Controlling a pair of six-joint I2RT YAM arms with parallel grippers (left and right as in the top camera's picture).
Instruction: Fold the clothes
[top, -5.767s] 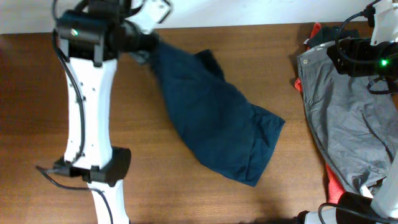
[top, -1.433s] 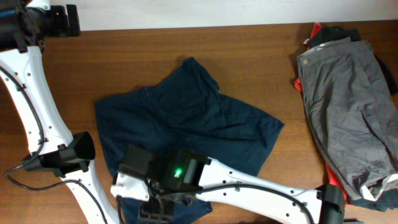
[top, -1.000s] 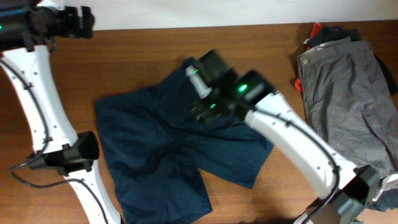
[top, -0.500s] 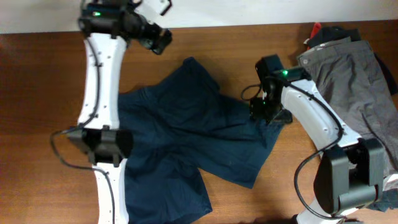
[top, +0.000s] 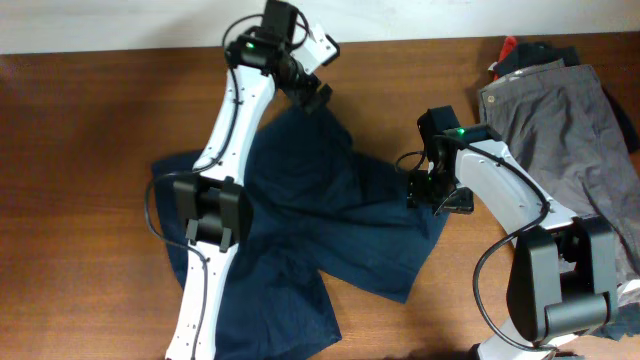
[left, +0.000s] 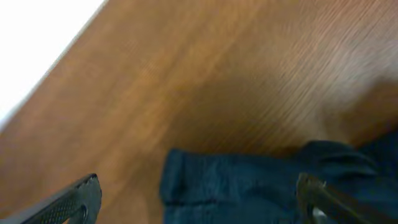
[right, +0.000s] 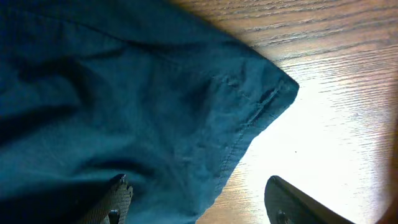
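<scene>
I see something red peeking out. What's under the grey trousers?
Red cloth and dark cloth peek out beneath the grey trousers; the rest is covered.

A brown wooden table (top: 80, 150) carries dark navy shorts (top: 330, 220), spread rumpled near its middle; at its right end lie grey trousers (top: 560, 150), atop red and black garments (top: 530, 50).

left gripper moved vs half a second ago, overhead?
Yes. The left gripper has shifted right along the far side of the table, toward the grey trousers, and now hangs open over the top corner of the shorts.
</scene>
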